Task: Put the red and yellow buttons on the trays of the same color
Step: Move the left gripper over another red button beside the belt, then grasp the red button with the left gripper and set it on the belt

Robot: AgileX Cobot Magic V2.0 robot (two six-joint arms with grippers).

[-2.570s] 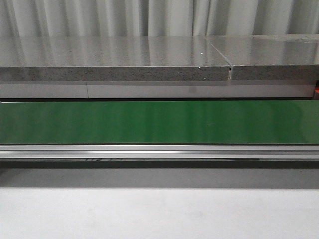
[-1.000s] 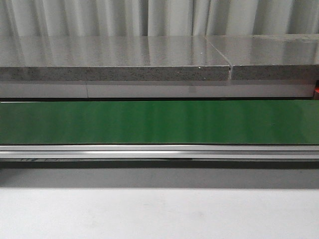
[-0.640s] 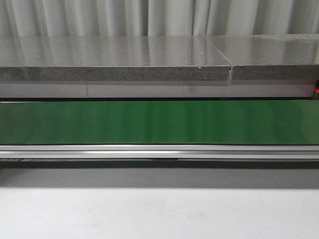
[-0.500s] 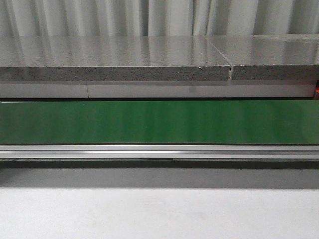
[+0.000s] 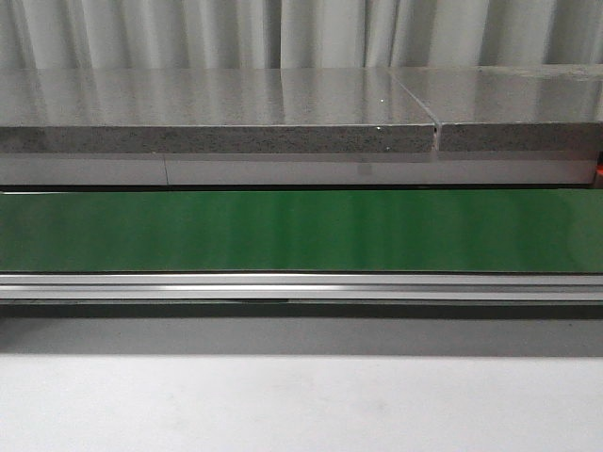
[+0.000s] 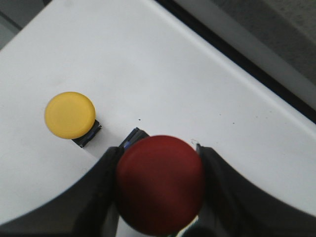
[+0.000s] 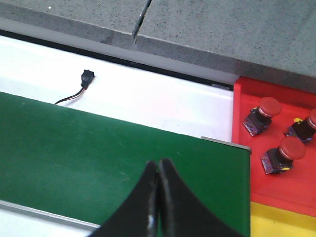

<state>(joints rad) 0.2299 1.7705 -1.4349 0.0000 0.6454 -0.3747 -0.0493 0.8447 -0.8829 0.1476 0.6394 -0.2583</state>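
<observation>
1. In the left wrist view, a red button (image 6: pixel 159 183) with a smooth, rounded mushroom cap is seen clamped between the two dark, matte fingers of the left gripper (image 6: pixel 160 197); one finger (image 6: pixel 101 187) presses each side of the cap.
2. A small dark block with a hint of blue, apparently the base of the held button, is visible just beyond the cap.
3. A yellow button (image 6: pixel 69 115), its cap flat and round over a small black square base, is seen resting on the white table (image 6: pixel 197 84), near the held button and apart from it.
4. The table surface is shown as smooth and matte, with a few tiny dark specks.
5. In the right wrist view, the right gripper (image 7: pixel 158 197) is seen with its two black, tapered fingers pressed together and nothing between them, above the green conveyor belt (image 7: pixel 98 168).
6. The belt is shown as flat and slightly sheened, edged by a pale metal rail.
7. At the belt's end a glossy red tray (image 7: pixel 276 182) is seen, bearing three red mushroom-capped buttons (image 7: pixel 280 154) on dark bases.
8. A yellow tray (image 7: pixel 281 219) is seen adjoining the red one.
9. A grey speckled stone-like slab (image 5: pixel 217 113) lies beyond the belt, and pleated curtains (image 5: pixel 283 33) hang behind it.
10. A small black connector (image 7: pixel 87 78) on a thin wire is seen on the white strip between belt and slab.
</observation>
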